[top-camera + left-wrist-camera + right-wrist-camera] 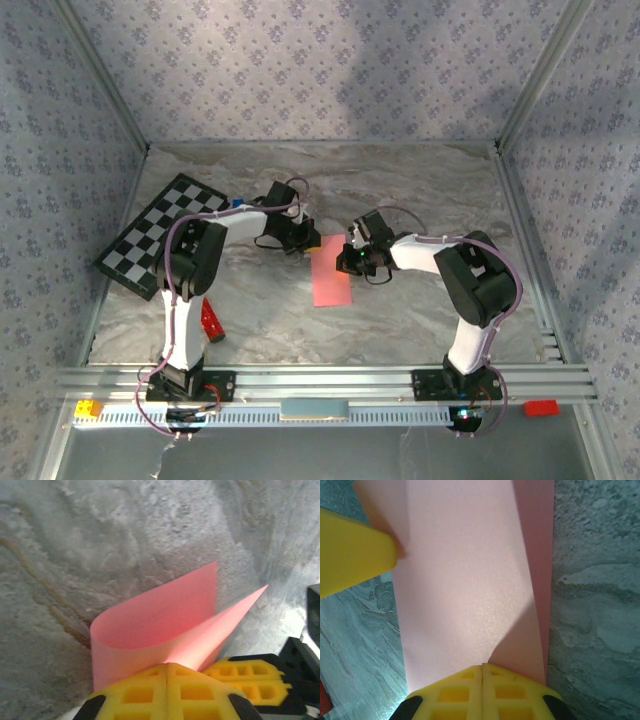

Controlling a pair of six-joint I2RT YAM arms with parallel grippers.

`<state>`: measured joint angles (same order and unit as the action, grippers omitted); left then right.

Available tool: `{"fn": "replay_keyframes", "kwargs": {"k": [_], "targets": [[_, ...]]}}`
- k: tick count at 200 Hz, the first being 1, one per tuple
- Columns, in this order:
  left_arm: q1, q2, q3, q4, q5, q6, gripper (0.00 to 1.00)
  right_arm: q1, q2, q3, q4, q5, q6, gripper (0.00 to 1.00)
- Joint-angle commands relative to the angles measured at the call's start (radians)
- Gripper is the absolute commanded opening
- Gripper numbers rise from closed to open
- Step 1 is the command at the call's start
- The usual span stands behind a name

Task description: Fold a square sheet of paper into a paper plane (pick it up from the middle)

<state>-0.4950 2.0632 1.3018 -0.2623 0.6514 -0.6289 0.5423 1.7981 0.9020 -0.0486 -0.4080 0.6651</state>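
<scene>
Pink paper [331,277], black-and-white checkerboard [160,235], marbled table [400,190]

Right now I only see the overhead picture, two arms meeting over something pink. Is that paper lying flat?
Observer: No. From the left wrist, the square sheet of paper curls over in a soft, uncreased loop.
Visitor: Is anything gripping it?
Observer: The left claw is shut on the sheet's edge.
Visitor: And the other arm?
Observer: The right claw is shut on it too; from that wrist the sheet lies doubled, one layer over another.
</scene>
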Motion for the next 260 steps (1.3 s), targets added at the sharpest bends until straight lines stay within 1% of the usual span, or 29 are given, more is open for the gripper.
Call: {"fn": "replay_keyframes", "kwargs": {"k": [1, 40, 96, 112, 133, 171, 195, 211, 235, 260], "targets": [[0.006, 0.051, -0.004, -0.03, -0.034, 0.03, 0.0, 0.008, 0.05, -0.046, -0.161, 0.102, 0.002, 0.0], [0.008, 0.072, -0.017, -0.022, -0.065, 0.036, 0.0, 0.009, 0.05, -0.05, -0.159, 0.104, 0.002, 0.0], [0.011, 0.022, 0.032, -0.025, -0.012, 0.041, 0.0, 0.008, 0.05, -0.047, -0.163, 0.105, -0.001, 0.0], [0.01, 0.029, 0.04, -0.023, 0.003, 0.05, 0.0, 0.008, 0.052, -0.046, -0.163, 0.104, -0.001, 0.0], [0.015, 0.051, 0.033, -0.019, -0.006, 0.06, 0.0, 0.008, 0.054, -0.043, -0.164, 0.106, -0.002, 0.0], [0.038, 0.069, -0.018, 0.049, -0.012, 0.018, 0.0, 0.007, 0.056, -0.056, -0.153, 0.103, 0.002, 0.0], [0.048, 0.054, -0.042, 0.078, -0.053, -0.024, 0.0, 0.007, 0.06, -0.061, -0.148, 0.103, 0.002, 0.0], [0.055, 0.041, -0.052, 0.1, -0.059, -0.047, 0.0, 0.01, 0.06, -0.065, -0.143, 0.1, 0.004, 0.0], [0.063, 0.041, -0.04, 0.107, -0.069, -0.074, 0.0, 0.01, 0.06, -0.071, -0.137, 0.101, 0.006, 0.0], [0.069, 0.049, -0.02, 0.074, -0.119, -0.108, 0.0, 0.01, 0.06, -0.074, -0.137, 0.101, 0.005, 0.0]]}}
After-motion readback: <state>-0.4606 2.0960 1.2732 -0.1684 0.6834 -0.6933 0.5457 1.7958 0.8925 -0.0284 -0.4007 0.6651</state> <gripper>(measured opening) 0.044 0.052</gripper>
